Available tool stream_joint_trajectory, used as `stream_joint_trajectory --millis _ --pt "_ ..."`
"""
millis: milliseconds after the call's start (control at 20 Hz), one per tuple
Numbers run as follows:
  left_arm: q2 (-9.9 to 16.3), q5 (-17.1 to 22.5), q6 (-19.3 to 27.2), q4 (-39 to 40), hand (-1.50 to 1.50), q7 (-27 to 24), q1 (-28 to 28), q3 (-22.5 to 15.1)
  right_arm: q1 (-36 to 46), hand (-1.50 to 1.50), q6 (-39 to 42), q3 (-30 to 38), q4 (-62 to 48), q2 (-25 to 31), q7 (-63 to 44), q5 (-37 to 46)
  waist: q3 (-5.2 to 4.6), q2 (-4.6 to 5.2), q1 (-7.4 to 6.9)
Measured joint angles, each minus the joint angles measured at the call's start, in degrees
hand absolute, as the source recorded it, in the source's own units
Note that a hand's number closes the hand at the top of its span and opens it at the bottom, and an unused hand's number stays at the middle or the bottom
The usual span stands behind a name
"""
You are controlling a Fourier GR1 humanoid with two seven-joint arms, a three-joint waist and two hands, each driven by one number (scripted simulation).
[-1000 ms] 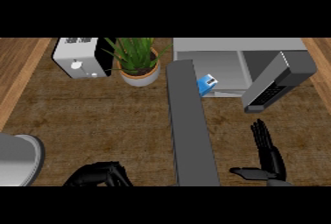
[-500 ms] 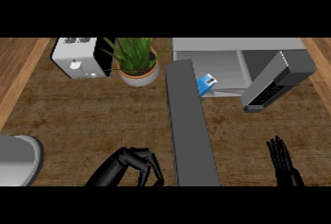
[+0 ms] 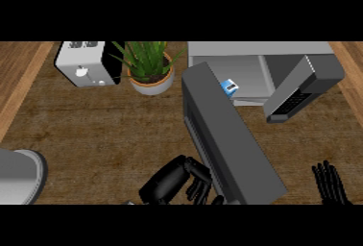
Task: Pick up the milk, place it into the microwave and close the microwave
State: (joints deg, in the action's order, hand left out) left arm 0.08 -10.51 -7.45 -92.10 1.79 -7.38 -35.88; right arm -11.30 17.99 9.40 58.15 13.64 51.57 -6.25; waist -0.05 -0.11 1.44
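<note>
You get even, soft light across the worktop (image 3: 106, 125), with no glare. The plant (image 3: 149, 60) casts only a faint shadow, and the microwave (image 3: 262, 72) interior reads dimmer.

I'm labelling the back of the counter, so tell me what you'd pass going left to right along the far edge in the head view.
toaster → potted plant → milk carton → microwave, with the milk carton at the front of its open cavity.

Brown counter (image 3: 106, 125), toaster (image 3: 85, 62), potted plant (image 3: 150, 67)
</note>
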Motion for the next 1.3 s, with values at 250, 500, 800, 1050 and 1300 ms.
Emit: stream_joint_trajectory --millis 250,500,800,1050,1300 --pt "-0.1 3.3 8.7 8.9 1.50 0.0 -8.7 -7.3 -2.4 -1.50 1.7 -1.9 5.9 1.1 -1.1 -2.4 -0.04 0.11 1.18" --pt "-0.1 10.2 16.0 14.7 1.50 1.7 -16.2 -13.4 -3.6 -1.50 3.5 -4.5 12.9 2.2 -3.1 -4.8 -0.10 0.28 2.90" --pt "-0.1 18.3 24.0 21.0 1.50 0.7 -22.7 -16.0 -5.7 -1.50 4.8 -7.2 21.8 3.4 -5.9 -8.1 -0.23 0.69 5.91" --pt "0.2 25.2 30.0 24.5 -1.50 -3.3 -26.3 -15.5 -6.1 -1.50 5.7 -8.6 27.0 5.0 -8.4 -10.5 -0.29 1.37 8.34" --pt "0.0 30.1 34.5 28.1 -1.50 -6.6 -29.9 -14.1 -6.3 -1.50 6.6 -9.6 31.1 6.5 -10.7 -12.7 -0.28 2.04 10.76"
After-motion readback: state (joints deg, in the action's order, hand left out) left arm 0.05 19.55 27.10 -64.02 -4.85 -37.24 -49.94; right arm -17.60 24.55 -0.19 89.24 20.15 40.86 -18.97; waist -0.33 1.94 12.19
